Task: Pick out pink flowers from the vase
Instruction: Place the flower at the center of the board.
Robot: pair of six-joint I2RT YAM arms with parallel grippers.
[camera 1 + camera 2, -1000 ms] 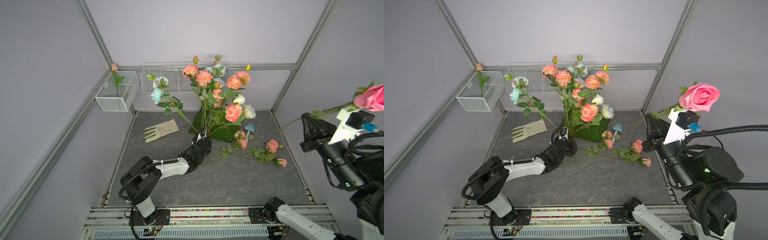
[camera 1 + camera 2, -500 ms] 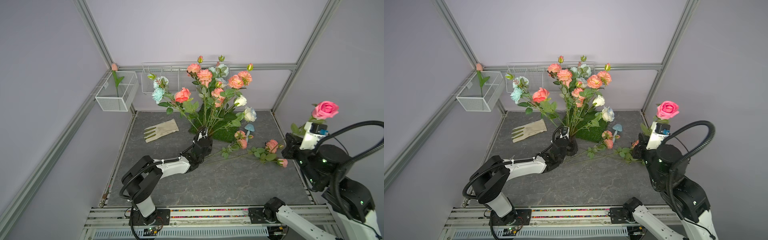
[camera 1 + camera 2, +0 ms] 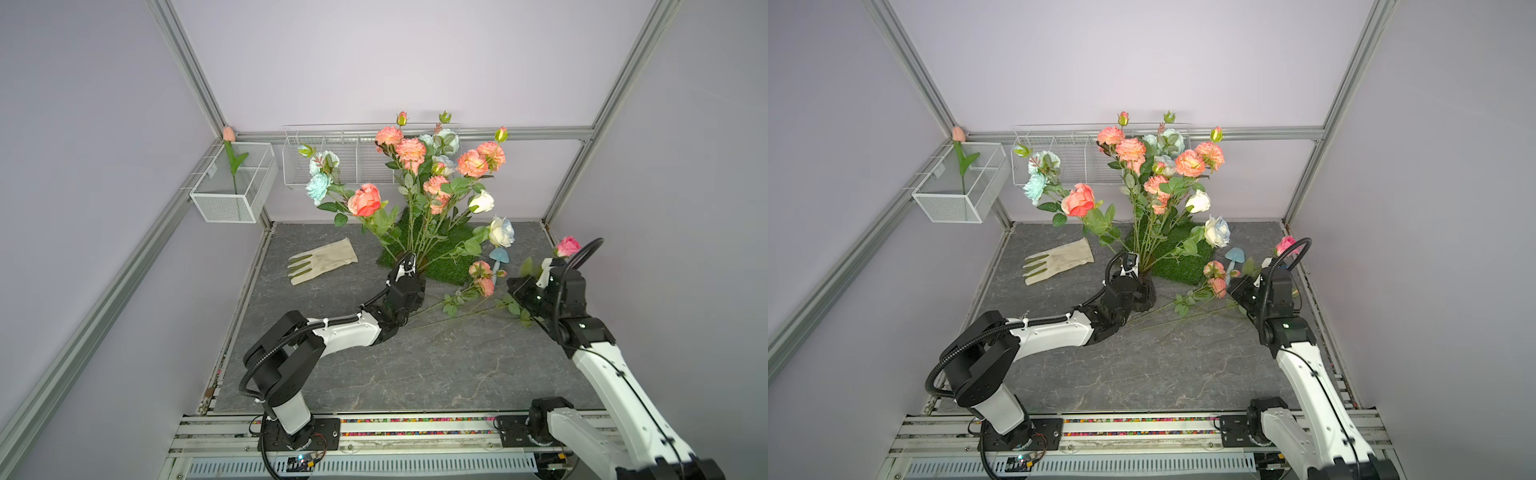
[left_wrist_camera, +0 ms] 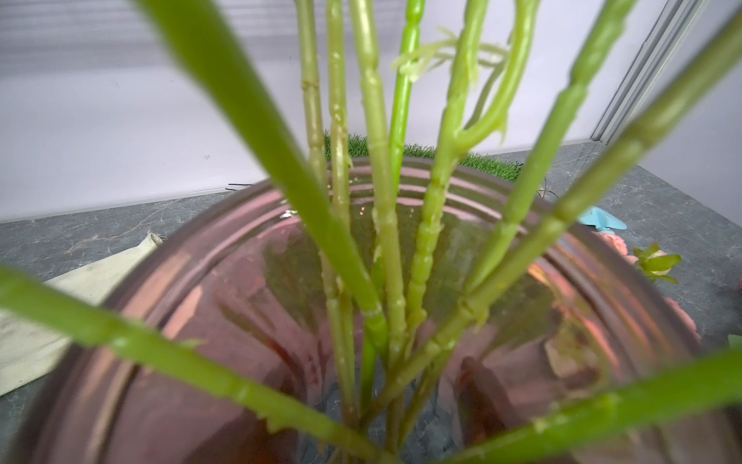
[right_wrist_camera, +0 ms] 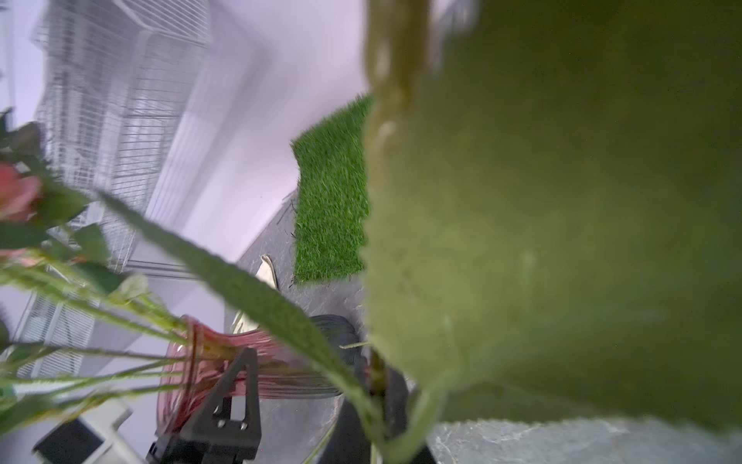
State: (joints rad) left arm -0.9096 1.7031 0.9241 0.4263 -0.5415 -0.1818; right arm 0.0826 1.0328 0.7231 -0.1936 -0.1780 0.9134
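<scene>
1. The right gripper (image 3: 515, 287) sits low over the right side of the stone slab (image 3: 415, 374). Its fingers are clenched on the stem of a magenta rose (image 3: 567, 246), whose bloom stands behind the wrist near the right wall.
2. Just beside it, loose pink sprays (image 3: 482, 276) lie flat on the slab, with their stems pointing toward the left arm.
3. The left gripper (image 3: 1136, 286) is at mid-slab, fingers clamped around the ribbed pink glass vase (image 3: 1147, 297). The vase stands upright at the front edge of a green grass mat (image 3: 446, 266).
4. The vase holds a coral rose (image 3: 365, 200) leaning left and tall salmon-pink sprays (image 3: 411, 150). It also holds white roses (image 3: 482, 201) and pale blue roses (image 3: 320, 187).
5. A work glove (image 3: 322, 262) lies left of the mat, and a blue toy mushroom (image 3: 498, 255) stands at its right.
6. On the far walls, a mesh basket (image 3: 232, 203) holds a peach tulip (image 3: 228, 134), and a wire rack (image 3: 345, 166) hangs beside it.
</scene>
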